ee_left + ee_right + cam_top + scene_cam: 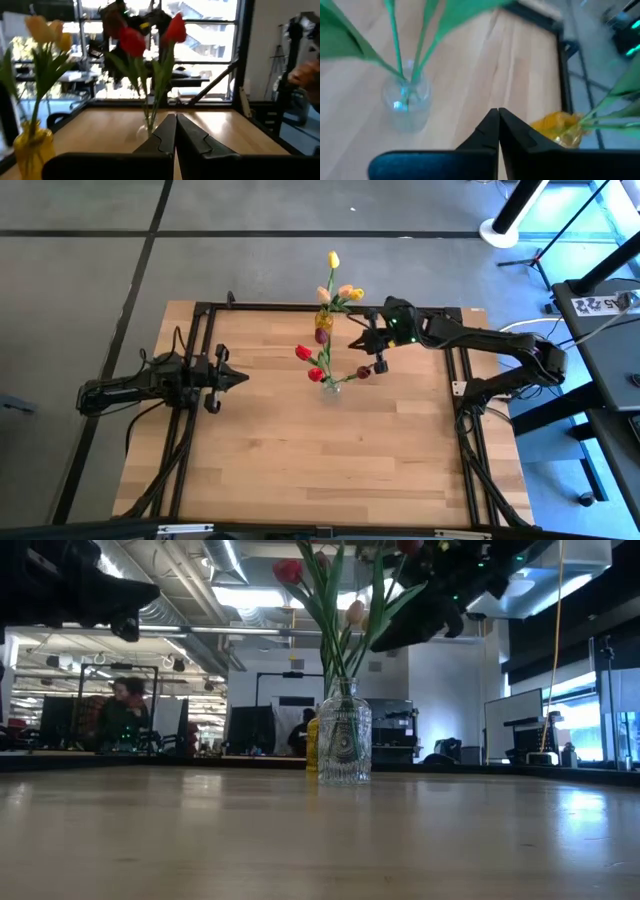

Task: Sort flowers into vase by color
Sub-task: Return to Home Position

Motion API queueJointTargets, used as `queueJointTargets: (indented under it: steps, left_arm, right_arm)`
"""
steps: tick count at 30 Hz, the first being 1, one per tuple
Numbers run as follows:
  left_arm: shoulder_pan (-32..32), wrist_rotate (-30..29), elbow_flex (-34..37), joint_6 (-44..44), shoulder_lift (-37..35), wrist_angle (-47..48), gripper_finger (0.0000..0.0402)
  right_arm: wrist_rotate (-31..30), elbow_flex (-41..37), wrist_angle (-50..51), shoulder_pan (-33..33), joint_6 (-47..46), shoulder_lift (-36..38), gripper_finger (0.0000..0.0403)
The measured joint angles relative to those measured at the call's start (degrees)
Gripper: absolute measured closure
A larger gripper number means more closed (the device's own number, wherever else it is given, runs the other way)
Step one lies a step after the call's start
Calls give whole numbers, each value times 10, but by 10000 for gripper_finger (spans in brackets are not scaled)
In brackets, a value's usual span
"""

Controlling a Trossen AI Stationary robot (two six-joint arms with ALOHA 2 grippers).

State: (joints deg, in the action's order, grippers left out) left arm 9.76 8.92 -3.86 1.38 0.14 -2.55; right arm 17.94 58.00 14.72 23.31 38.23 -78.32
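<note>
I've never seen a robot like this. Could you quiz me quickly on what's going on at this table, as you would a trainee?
1. True or false: the left gripper has its fingers shut.
2. The red tulips stand in: A) the clear vase; B) a basket; C) a mug.
3. Fill in: the gripper nearer that vase is the ___ one.

Key: 1 true. 2 A. 3 right; the right gripper is up among the flower heads.
</note>
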Motion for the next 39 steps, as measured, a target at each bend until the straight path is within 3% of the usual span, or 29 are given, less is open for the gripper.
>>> queueJointTargets:
  steps: [10,15,19,24,29,39]
  left_arm:
    - [0,-27,0,10,0,50,398]
    - [0,-71,0,33,0,80,398]
    - [0,-112,0,59,0,82,398]
    - [-1,-105,0,85,0,117,398]
    - [-1,-72,1,68,0,113,398]
    - [-43,-63,5,7,0,97,398]
  right_arm:
    - [8,-247,-279,-1,-132,157,396]
    - [8,-371,-382,-1,-187,231,399]
    - [8,-462,-498,0,-233,259,400]
    - [8,-565,-692,-1,-300,258,400]
    - [23,-573,-660,0,-347,279,401]
    - [72,-574,-603,9,-391,353,402]
